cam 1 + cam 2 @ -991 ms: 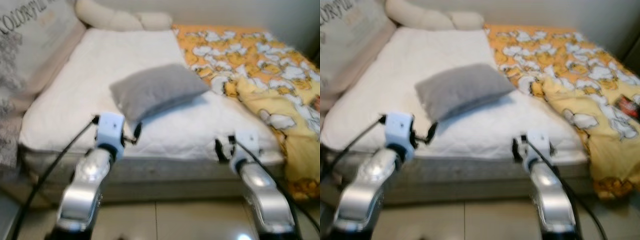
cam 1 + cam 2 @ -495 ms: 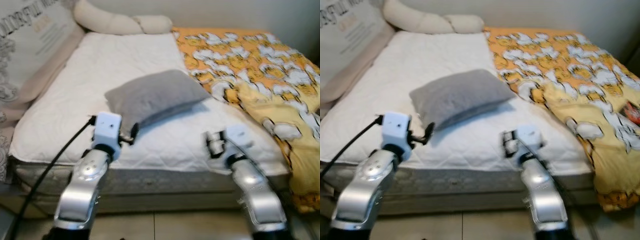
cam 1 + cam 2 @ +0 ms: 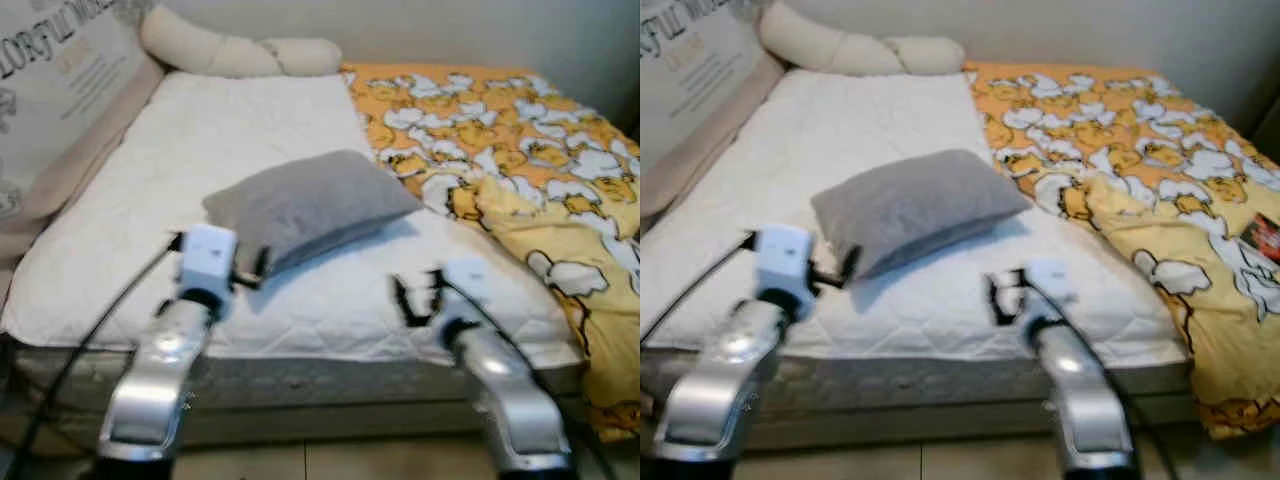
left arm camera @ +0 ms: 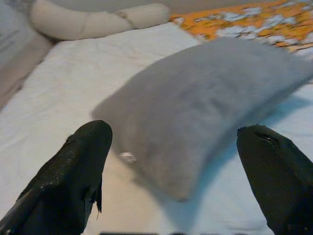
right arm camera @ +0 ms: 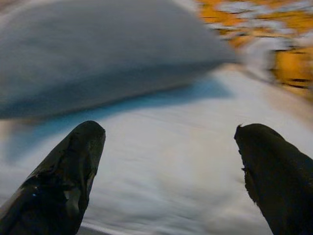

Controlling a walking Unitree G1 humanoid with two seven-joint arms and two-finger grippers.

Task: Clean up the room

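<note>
A grey pillow point(image 3: 312, 204) lies askew in the middle of the white mattress point(image 3: 200, 130). My left gripper point(image 3: 256, 268) hovers just short of the pillow's near left corner, open, with the pillow point(image 4: 205, 103) between and beyond its two black fingers point(image 4: 73, 186). My right gripper point(image 3: 408, 296) is over the mattress near its front edge, below the pillow's right end, also open with nothing in it. In the right wrist view its fingers point(image 5: 279, 171) frame bare mattress, with the pillow point(image 5: 98, 63) farther off.
An orange and yellow blanket point(image 3: 520, 150) with white cartoon figures covers the bed's right side and hangs over the front corner. A cream bolster point(image 3: 230, 55) lies at the head. A large printed cushion point(image 3: 50, 110) leans along the left. Tiled floor point(image 3: 330, 460) lies before the bed.
The view has shifted a little as the camera moved. My right gripper has swung left toward the pillow, over the mattress. The left gripper stays by the pillow's near corner.
</note>
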